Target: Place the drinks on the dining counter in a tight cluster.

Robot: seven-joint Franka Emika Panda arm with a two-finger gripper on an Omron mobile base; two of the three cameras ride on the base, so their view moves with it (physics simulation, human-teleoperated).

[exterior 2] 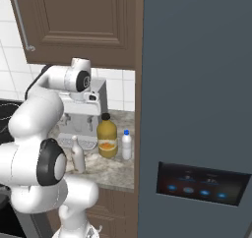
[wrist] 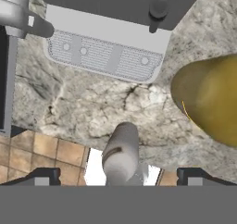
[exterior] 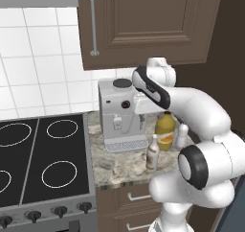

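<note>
Slim beige-white bottle (wrist: 121, 154) sits right below the wide-open gripper (wrist: 118, 179); big orange-yellow jug-like bottle with black cap (exterior 2: 107, 136) stands just behind.

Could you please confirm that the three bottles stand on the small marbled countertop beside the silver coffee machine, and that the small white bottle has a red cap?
Nearly right. The big orange-yellow bottle with black cap, the slim beige-white bottle and the small white bottle do stand on the small marbled countertop beside the silver coffee machine, but the small bottle's cap is blue, not red, as the right base view shows.
</note>
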